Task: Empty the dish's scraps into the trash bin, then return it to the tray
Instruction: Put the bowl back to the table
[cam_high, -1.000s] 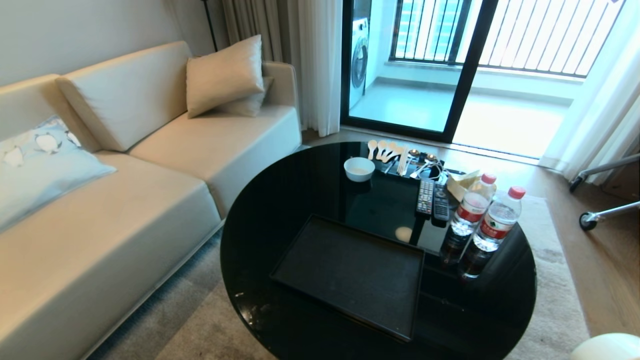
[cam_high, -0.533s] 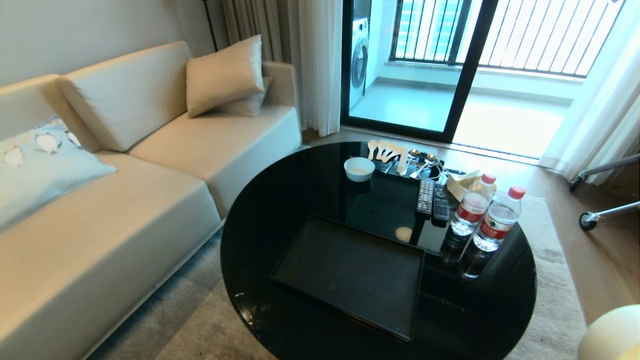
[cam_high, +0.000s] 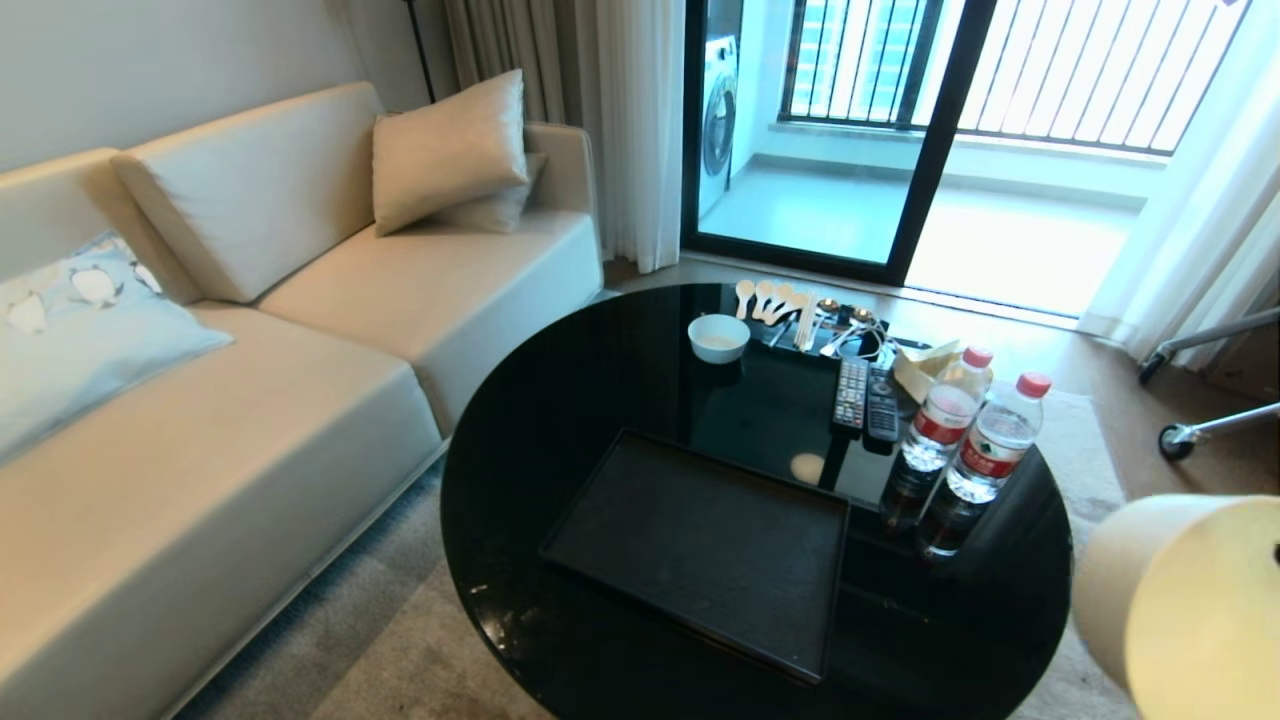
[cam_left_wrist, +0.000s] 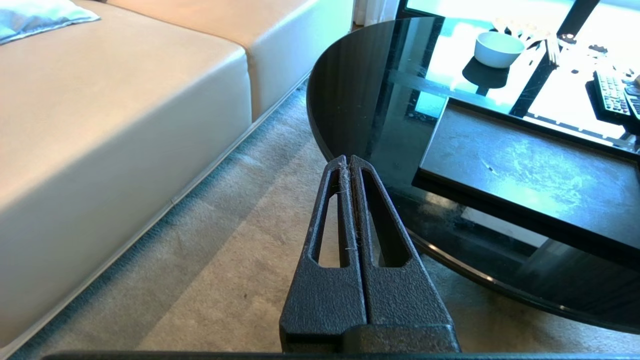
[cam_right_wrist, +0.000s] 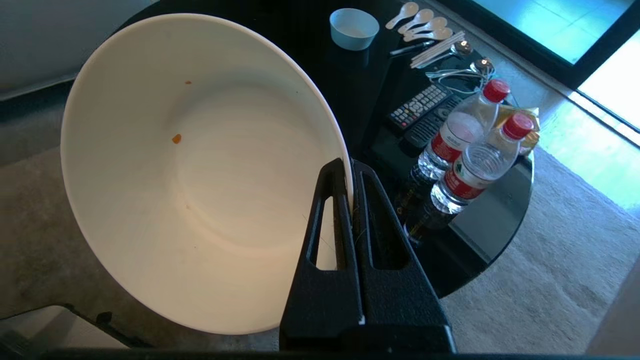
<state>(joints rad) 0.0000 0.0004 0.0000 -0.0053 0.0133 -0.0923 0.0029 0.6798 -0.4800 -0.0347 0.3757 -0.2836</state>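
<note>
Though nearly emptied, dish (cam_right_wrist: 200, 175) between right fingers (cam_right_wrist: 332, 200).

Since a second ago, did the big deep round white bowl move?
Yes. The big deep round white bowl, pinched at its rim by the right gripper, has risen at the head view's lower right corner, toward the round black glass table, which stayed put.

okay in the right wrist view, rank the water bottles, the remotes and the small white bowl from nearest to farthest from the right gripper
From the right gripper, clamped on the dish rim:
1. Water bottles, close beside it at the table's edge.
2. Remotes, behind the bottles.
3. Small white bowl, far side, by the spoons.
</note>
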